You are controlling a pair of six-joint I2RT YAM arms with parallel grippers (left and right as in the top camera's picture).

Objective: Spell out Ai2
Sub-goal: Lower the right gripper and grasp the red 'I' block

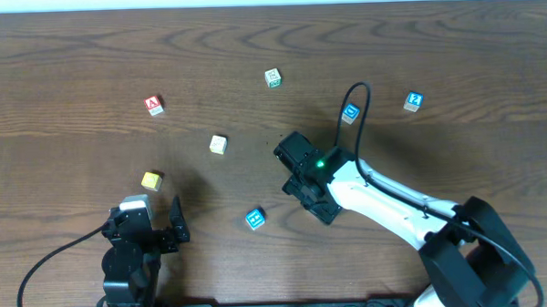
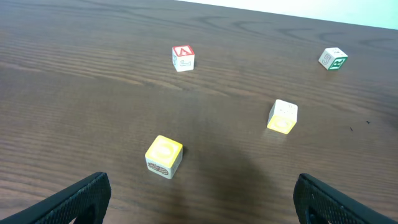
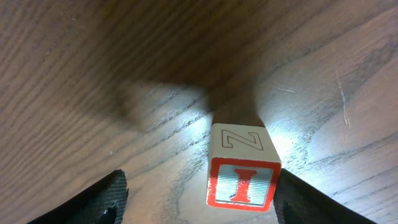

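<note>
A wooden block with a red I face and a Z on another side (image 3: 244, 180) lies between the fingers of my right gripper (image 3: 202, 199). The gripper is open. The block is close against the right finger and well apart from the left one. In the overhead view the right gripper (image 1: 306, 175) hides this block. A red A block (image 1: 154, 105) sits at the far left and also shows in the left wrist view (image 2: 183, 58). My left gripper (image 1: 171, 228) is open and empty near the front left, its fingers (image 2: 199, 199) wide apart in front of a yellow block (image 2: 164, 156).
The yellow block (image 1: 151, 180), a cream block (image 1: 218, 144) (image 2: 283, 116) and a green-marked block (image 1: 273, 78) (image 2: 333, 58) lie on the brown wooden table. Blue blocks lie at the front centre (image 1: 255, 218) and at the right (image 1: 350, 112) (image 1: 413, 101).
</note>
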